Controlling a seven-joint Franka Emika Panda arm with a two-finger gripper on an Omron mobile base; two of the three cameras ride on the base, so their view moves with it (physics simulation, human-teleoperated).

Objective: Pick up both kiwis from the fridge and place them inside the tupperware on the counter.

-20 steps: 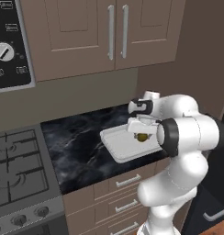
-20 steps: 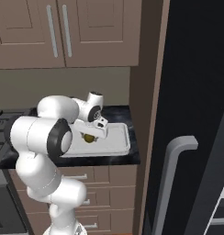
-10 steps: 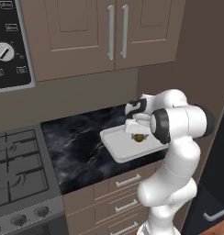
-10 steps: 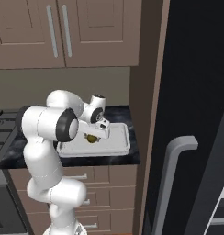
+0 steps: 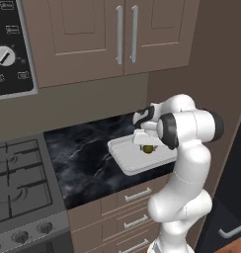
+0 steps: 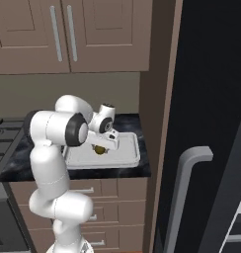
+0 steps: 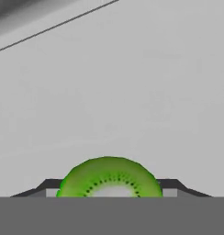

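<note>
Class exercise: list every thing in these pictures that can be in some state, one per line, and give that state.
gripper: closed on the kiwi, low over the tupperware
kiwi: held between the fingers, green cut face toward the hand camera
tupperware: lidless, flat on the counter
counter: carrying the tupperware
upper cupboard doors: shut
drawers: shut
fridge: cannot tell whether open

Black marble-look counter [image 5: 88, 158] with white veins, above tan drawers. One white tray-like tupperware [image 5: 126, 159] rests flat on it, toward the 3 o'clock end in the left base view. Gas stove [image 5: 19, 183] adjoins at 9 o'clock.
</note>
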